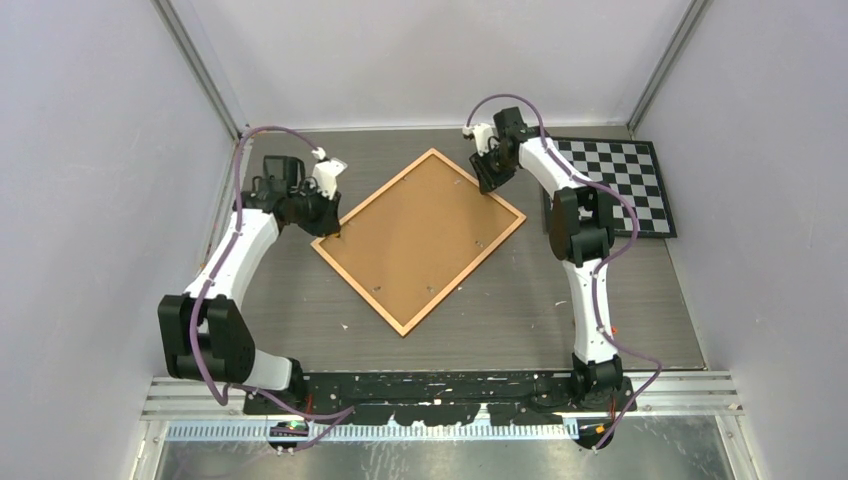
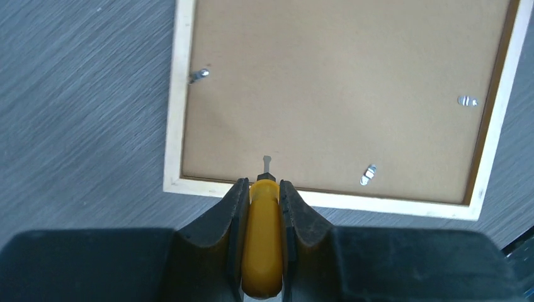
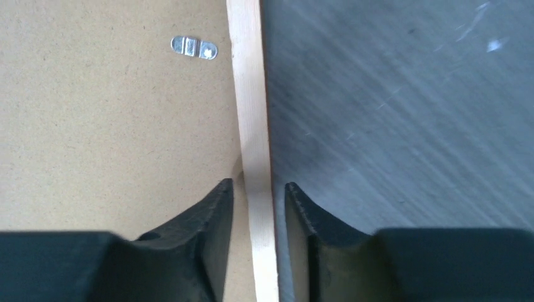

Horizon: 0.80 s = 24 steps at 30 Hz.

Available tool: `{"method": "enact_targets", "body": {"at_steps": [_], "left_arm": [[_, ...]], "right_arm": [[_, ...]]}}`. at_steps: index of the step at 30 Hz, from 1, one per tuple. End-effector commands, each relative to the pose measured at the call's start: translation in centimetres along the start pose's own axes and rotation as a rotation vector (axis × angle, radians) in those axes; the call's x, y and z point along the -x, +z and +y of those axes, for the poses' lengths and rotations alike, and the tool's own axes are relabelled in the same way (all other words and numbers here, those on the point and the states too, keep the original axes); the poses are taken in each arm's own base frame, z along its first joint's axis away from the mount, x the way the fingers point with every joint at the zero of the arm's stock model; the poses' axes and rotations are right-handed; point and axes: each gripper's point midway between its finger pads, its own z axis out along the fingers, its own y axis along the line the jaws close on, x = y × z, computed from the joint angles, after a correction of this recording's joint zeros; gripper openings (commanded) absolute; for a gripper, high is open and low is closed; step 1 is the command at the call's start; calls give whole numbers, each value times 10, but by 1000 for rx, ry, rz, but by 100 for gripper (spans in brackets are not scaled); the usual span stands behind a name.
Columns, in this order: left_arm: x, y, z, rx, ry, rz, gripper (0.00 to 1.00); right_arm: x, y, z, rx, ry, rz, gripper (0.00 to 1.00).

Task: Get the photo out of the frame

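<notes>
The frame (image 1: 420,238) lies face down on the table, turned like a diamond, its plain brown back (image 2: 340,88) up. The photo is hidden under that back. My left gripper (image 2: 262,184) is shut on a yellow-handled screwdriver (image 2: 262,239) at the frame's left corner (image 1: 322,240). The tool's metal tip (image 2: 266,165) hangs above the back just inside the wooden border (image 2: 378,202). My right gripper (image 3: 258,185) stands open astride the border (image 3: 252,113) at the far right edge, one finger over the back and one over the table, with gaps on both sides.
Small metal clips (image 2: 199,75) (image 2: 467,100) (image 2: 368,174) (image 3: 194,46) sit on the back near the border. A black-and-white checkerboard (image 1: 625,180) lies at the back right, behind the right arm. Grey walls close the table on three sides.
</notes>
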Motion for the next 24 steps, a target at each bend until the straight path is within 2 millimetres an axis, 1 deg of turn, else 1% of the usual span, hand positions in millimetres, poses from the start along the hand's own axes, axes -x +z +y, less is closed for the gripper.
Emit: {"method": "enact_targets", "body": {"at_steps": [1,2,5,6,11,14,17,18,20,24], "left_arm": [[14,1,-13,-17,225,-46,0],[17,4,-12,-12,247,-50,0],[29,15,-4,7,294,-56,0],[33,19,-2,13,309,-55,0],[50,42,11,34,366,-52,0],[57,53,18,38,366,-49,0],[64,61,24,54,368,-52,0],[67,62,26,60,368,-56,0],[69,65,26,56,363,-56,0],[70,64,25,50,361,-64,0]], "right_arm": [[47,-23,-21,-102,50,-151,46],[45,-24,-19,-104,62,-144,49],[37,-26,-16,-107,117,-124,54],[35,-27,-15,-109,135,-116,54],[16,-17,-9,-95,220,-57,54],[5,-10,-7,-94,232,-22,52],[-9,-6,-3,-80,226,15,43],[-12,-6,1,-67,222,23,38],[-22,-4,8,-39,209,47,30],[-42,-5,29,36,170,99,15]]}}
